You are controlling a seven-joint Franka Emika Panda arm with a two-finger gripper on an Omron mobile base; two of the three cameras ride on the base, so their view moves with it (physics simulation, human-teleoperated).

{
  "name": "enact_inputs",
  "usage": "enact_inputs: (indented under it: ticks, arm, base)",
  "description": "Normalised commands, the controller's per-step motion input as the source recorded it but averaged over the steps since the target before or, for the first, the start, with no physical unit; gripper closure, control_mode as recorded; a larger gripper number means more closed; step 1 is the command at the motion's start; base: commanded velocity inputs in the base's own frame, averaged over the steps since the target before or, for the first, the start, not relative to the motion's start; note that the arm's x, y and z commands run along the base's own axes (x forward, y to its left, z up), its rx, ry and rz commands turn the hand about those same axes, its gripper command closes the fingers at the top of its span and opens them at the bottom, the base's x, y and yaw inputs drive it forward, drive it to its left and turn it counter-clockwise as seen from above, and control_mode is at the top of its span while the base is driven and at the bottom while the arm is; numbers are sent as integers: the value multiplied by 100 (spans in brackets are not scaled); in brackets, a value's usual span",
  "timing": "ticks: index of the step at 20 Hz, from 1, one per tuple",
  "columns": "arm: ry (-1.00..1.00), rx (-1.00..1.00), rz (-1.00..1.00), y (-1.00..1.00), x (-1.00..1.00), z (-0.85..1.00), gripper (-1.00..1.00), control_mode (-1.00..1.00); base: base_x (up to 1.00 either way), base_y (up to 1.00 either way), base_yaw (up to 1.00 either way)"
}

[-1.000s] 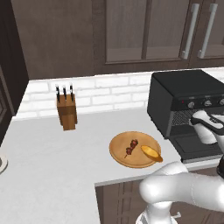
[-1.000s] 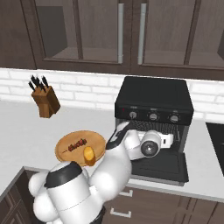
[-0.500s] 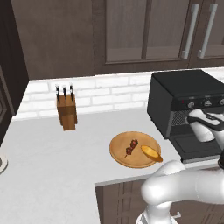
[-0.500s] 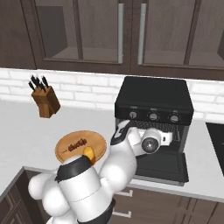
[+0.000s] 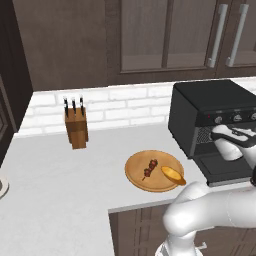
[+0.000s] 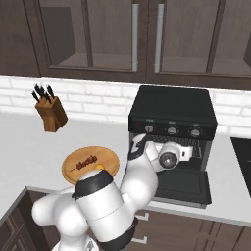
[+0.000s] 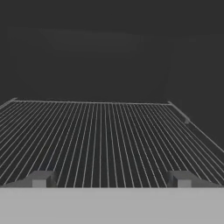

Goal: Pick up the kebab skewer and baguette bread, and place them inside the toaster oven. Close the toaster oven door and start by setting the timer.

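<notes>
Boxy matte black toaster oven (image 6: 171,110) at right of counter, black drop-down door (image 6: 182,185) lowered flat. Gripper (image 7: 109,178) at oven mouth over bare wire rack (image 7: 100,140), jaws spread wide, nothing held. Short meat-chunk kebab skewer (image 5: 149,169) and golden-orange baguette piece (image 5: 173,174) side by side on round wooden board (image 5: 137,174), left of oven. Skewer likely light, stiff, rolls easily: pinch across middle chunks. Baguette light, crusty, firm: grip across width. Versus a second earlier: hand slightly deeper toward the oven, food unmoved

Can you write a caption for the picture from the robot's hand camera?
Open gripper faces the bare wire rack inside the dark toaster oven.
</notes>
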Motion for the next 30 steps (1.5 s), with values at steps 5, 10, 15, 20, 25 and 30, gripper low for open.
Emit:
enact_inputs:
  ticks: [5, 10, 15, 20, 25, 30]
  arm:
    - [0, 0, 0, 0, 21, 0, -100, -100]
    - [1, 0, 0, 0, 5, -21, -100, -100]
    - [1, 0, 0, 0, 0, -27, -100, -100]
    - [0, 0, 0, 0, 0, -25, -100, -100]
    - [0, 0, 0, -14, -14, -47, -100, -100]
    - [1, 0, 0, -31, -54, -61, -100, -100]
  base:
    - [0, 0, 0]
    - [0, 0, 0]
    - [0, 0, 0]
    - [0, 0, 0]
    - [0, 0, 0]
    - [0, 0, 0]
